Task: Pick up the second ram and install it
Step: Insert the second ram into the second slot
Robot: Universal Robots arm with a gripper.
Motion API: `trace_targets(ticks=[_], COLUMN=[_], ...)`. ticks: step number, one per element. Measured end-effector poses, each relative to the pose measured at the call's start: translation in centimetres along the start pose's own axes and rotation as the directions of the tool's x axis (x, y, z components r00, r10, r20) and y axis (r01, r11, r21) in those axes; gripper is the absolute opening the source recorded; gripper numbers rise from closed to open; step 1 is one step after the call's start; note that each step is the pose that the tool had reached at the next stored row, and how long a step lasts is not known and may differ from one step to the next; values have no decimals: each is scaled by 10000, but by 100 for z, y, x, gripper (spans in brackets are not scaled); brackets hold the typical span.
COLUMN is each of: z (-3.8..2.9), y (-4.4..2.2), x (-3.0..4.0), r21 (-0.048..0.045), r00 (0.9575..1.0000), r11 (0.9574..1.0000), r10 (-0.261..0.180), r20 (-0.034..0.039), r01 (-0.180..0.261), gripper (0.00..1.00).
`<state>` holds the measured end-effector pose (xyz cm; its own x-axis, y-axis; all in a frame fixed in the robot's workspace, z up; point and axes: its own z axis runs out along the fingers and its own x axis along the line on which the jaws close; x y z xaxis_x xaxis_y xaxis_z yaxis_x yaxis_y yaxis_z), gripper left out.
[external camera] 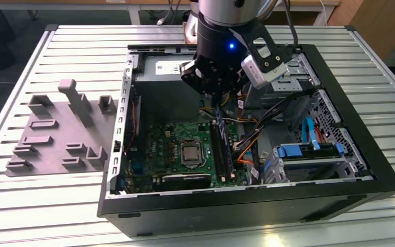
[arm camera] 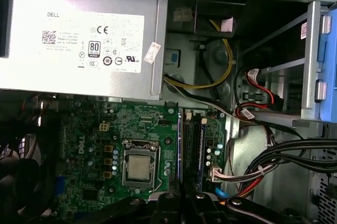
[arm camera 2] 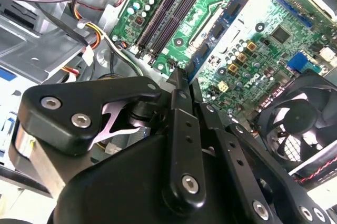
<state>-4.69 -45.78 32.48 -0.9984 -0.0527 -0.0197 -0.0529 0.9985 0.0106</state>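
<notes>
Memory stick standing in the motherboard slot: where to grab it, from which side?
Probably the memory stick's exposed top edge, mid-length, pinched across its two flat faces, coming straight down from above. It stands on edge in the motherboard, with cables crowding one side.

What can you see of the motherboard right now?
The motherboard is a green circuit board lying flat on the floor of the open black case, next to the grey power supply box. A silver-lidded processor sits in a metal socket near its middle. Long black memory slots run alongside, with small components dotted around. Wire bundles pass beside its slot edge. The hand hangs above the slots, not touching the board.
</notes>
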Motion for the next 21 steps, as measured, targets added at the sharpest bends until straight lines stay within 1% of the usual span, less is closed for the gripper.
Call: trace_targets(ticks=[4, 12, 21], z=[30, 140, 196], y=[-1, -3, -11], x=[-13, -37, -38], r21=[-1, 3, 4], r00=[10000, 9998, 9995], r11=[10000, 9998, 9995], r10=[68, 217, 311], r20=[2, 3, 4], r01=[-68, -217, -311], gripper=[14, 14, 14])
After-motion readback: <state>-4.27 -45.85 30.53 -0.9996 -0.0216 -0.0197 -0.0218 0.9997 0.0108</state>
